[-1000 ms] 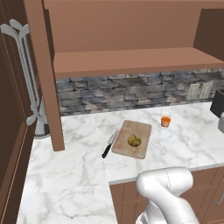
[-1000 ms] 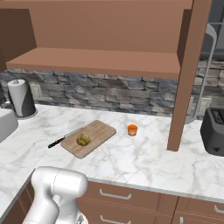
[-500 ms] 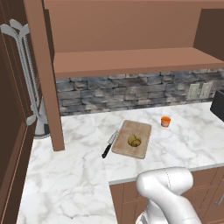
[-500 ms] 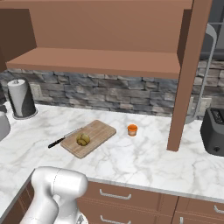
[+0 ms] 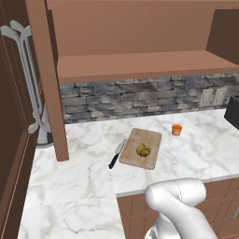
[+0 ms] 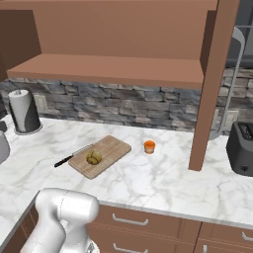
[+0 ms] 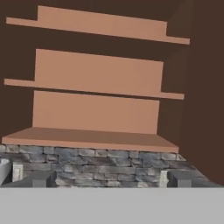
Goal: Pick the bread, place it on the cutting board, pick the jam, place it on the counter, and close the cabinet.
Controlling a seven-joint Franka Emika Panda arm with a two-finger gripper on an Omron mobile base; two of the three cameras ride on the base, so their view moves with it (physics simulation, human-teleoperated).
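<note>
The arm's white elbow (image 5: 179, 198) sits low in front of the bench (image 5: 74, 186). The end effector (image 7: 107, 178) points level at the open cabinet (image 7: 98, 109) shelves, its fingertips (image 7: 43, 179) spread fully apart and holding nothing. The bread (image 5: 143, 150) lies on the cutting board (image 5: 149, 139); the jam (image 5: 176, 129) stands on the bench right of it. No legible writing.

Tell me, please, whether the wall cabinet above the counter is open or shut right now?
Open. The cabinet shows its bare shelves in the hand view, and its door juts edge-on out over the counter.
</note>
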